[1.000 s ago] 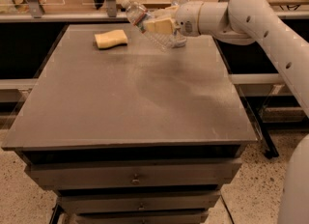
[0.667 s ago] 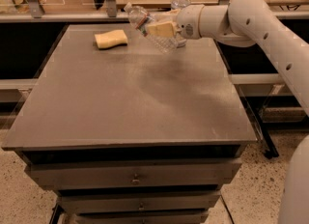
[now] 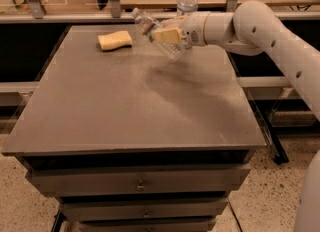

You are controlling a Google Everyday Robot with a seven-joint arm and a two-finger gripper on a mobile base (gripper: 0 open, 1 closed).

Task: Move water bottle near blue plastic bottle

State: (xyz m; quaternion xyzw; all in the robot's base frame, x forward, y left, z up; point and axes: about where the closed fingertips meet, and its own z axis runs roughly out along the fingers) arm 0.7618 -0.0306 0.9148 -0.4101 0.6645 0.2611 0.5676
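My gripper is shut on the water bottle, a clear ribbed bottle with a white cap and a red-and-white label band. I hold it tilted, cap up and to the left, above the far part of the grey table. The blue plastic bottle, slim with a white cap and pale label, stands upright at the table's far edge, just behind and to the right of my gripper. Its lower part is hidden by my arm.
A yellow sponge lies on the far left of the table. A rail and shelf run behind the table. My white arm reaches in from the right. Drawers sit below the tabletop.
My gripper has lowered the water bottle slightly, still tilted. The blue plastic bottle and sponge have not moved.
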